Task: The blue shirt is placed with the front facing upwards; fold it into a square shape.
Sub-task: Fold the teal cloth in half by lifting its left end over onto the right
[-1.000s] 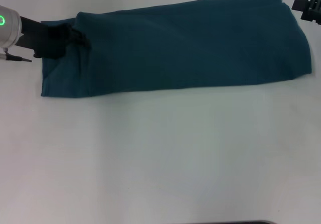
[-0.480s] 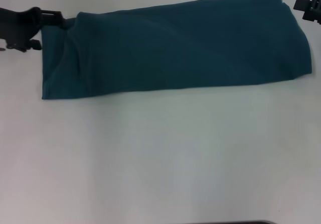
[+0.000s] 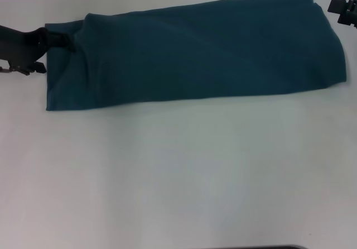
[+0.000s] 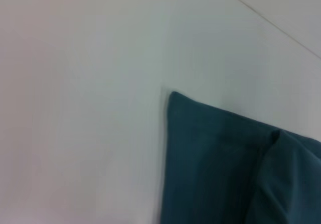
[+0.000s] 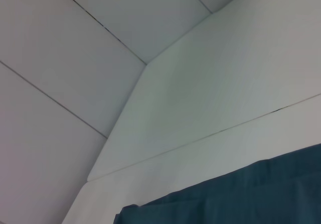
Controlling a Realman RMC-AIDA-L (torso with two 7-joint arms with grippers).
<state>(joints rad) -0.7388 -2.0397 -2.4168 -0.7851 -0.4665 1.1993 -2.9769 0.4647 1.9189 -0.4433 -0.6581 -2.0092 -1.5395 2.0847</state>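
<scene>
The blue shirt [image 3: 201, 51] lies folded into one long band across the far part of the white table, plain side up with no lettering showing. My left gripper [image 3: 56, 30] is at the band's left end, near its far corner, and overlaps the cloth's edge there. The left wrist view holds only a corner of the blue shirt [image 4: 220, 163] on the table. At the band's far right corner, my right gripper [image 3: 342, 9] hangs just off the cloth. The right wrist view catches the blue shirt [image 5: 241, 199] by its edge.
The white table [image 3: 178, 176] stretches wide between the shirt and me. A dark strip [image 3: 256, 247] runs along its near edge. In the right wrist view, the table's far edge [image 5: 125, 153] and a grey tiled floor [image 5: 60, 58] show beyond the shirt.
My left gripper has drawn back leftward off the shirt's left end and now sits at its edge. That end has settled flatter. The right gripper has hardly moved.
</scene>
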